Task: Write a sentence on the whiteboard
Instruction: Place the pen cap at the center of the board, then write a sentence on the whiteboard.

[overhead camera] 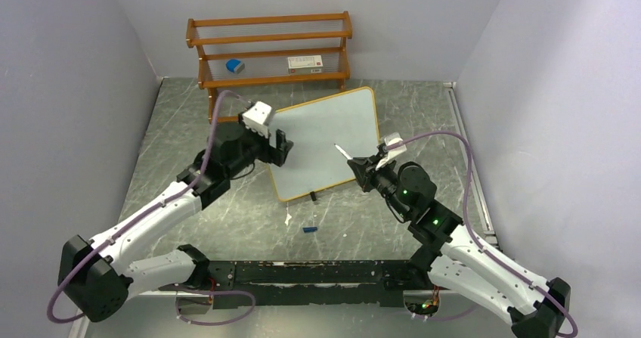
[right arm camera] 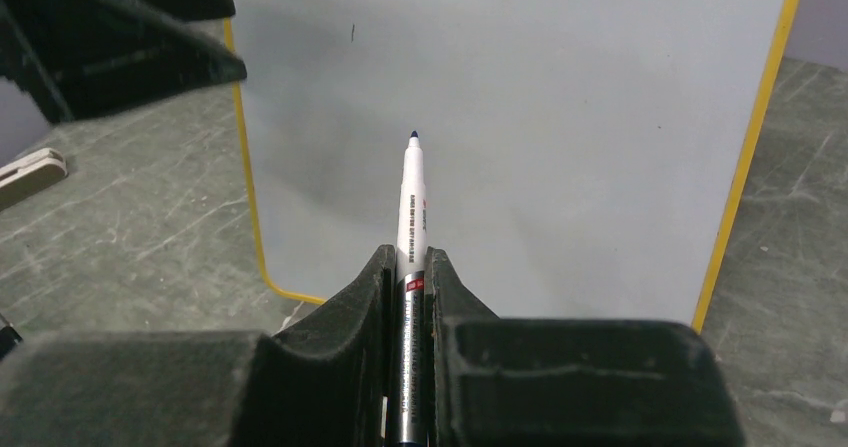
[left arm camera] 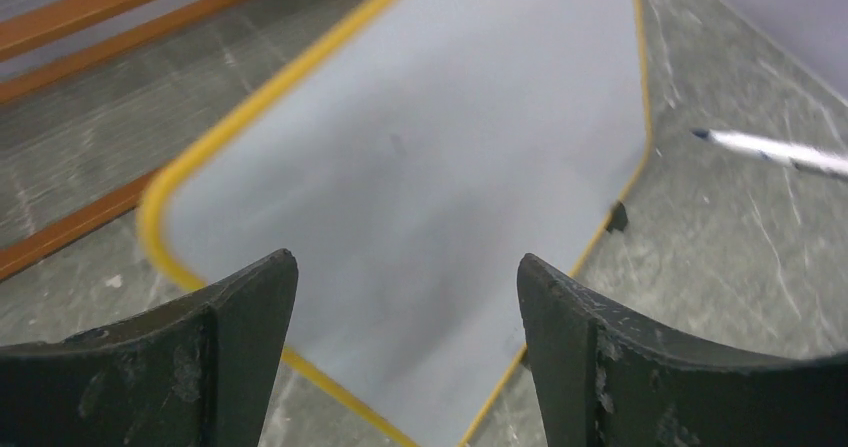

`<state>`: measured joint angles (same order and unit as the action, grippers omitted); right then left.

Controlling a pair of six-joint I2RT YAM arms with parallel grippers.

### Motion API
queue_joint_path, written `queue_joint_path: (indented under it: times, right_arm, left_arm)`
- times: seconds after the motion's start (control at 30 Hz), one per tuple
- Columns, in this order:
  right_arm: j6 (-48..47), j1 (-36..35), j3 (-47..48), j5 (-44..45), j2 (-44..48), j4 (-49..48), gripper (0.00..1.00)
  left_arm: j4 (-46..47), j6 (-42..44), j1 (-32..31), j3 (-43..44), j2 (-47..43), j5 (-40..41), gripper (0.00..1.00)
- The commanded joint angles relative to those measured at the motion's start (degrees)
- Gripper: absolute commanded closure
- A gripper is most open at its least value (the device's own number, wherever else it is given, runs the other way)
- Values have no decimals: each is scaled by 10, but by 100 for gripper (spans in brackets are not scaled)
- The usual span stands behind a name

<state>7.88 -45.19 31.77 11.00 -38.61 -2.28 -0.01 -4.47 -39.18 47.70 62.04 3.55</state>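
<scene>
The whiteboard (overhead camera: 325, 126) with its orange frame stands tilted in the middle of the table. Its face (right arm camera: 560, 117) is blank apart from a tiny dark mark (right arm camera: 352, 32); the sentence is not in view. My right gripper (right arm camera: 410, 262) is shut on a white marker (right arm camera: 412, 197), whose blue tip points at the board a little short of it. From above, the marker (overhead camera: 342, 151) sticks out of the right gripper (overhead camera: 361, 164) over the board's right half. My left gripper (left arm camera: 405, 267) is open with nothing between its fingers, at the board's left edge (overhead camera: 281, 147).
A brown wooden shelf rack (overhead camera: 268, 51) stands at the back, holding a blue eraser (overhead camera: 235, 66) and a white box (overhead camera: 305, 62). A small blue cap (overhead camera: 308, 229) and a white scrap (overhead camera: 288, 218) lie on the table in front of the board. Grey walls close in both sides.
</scene>
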Motion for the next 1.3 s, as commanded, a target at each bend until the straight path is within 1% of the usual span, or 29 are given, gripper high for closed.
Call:
queue_joint_path:
  times: [0.0,0.13,0.27,0.4,0.53,0.63,0.7,0.8,0.87,0.93,0.97,1.03,1.17,1.27]
  right_arm:
    - [-14,-3,22,-10,-7,-14,100]
    - [-19,-6,28,-13,-13,-16,100]
    - [-25,-10,38,-18,-24,-16,100]
    - [-30,-15,40,-19,-28,-25,100]
    - [-32,-17,31,-18,-25,-29,100]
    - [-32,-18,29,-17,-24,-29,100]
    - [-32,-18,29,-19,-25,-29,100]
    - [-32,-18,31,-25,-26,-31,100]
    - [-33,-19,31,-28,-20,-30,100]
    - [-34,-19,29,-26,-11,-26,100]
    - [-34,-20,27,-25,-6,-26,100]
    - [-34,-20,23,-26,1,-26,100]
    - [-35,-21,25,-32,-4,-26,100]
    - [-37,-22,27,-36,-9,-28,100]
  left_arm:
    - [46,-83,91,-15,-8,-93,16]
    - [71,-131,186,-26,-10,-188,16]
    - [100,-179,291,-35,13,-330,19]
    - [92,-183,362,-36,18,-413,20]
    - [39,-123,367,-12,-7,-449,21]
    - [14,-91,368,-11,-29,-428,20]
    - [1,-77,369,3,-24,-411,20]
    - [1,-60,376,33,25,-422,21]
    - [-14,-39,378,56,57,-462,22]
    - [-5,-37,377,66,76,-500,22]
    - [9,-37,377,68,87,-511,22]
    - [4,-23,376,78,112,-533,23]
    - [24,-25,364,90,162,-580,26]
    - [44,-41,358,106,197,-608,31]
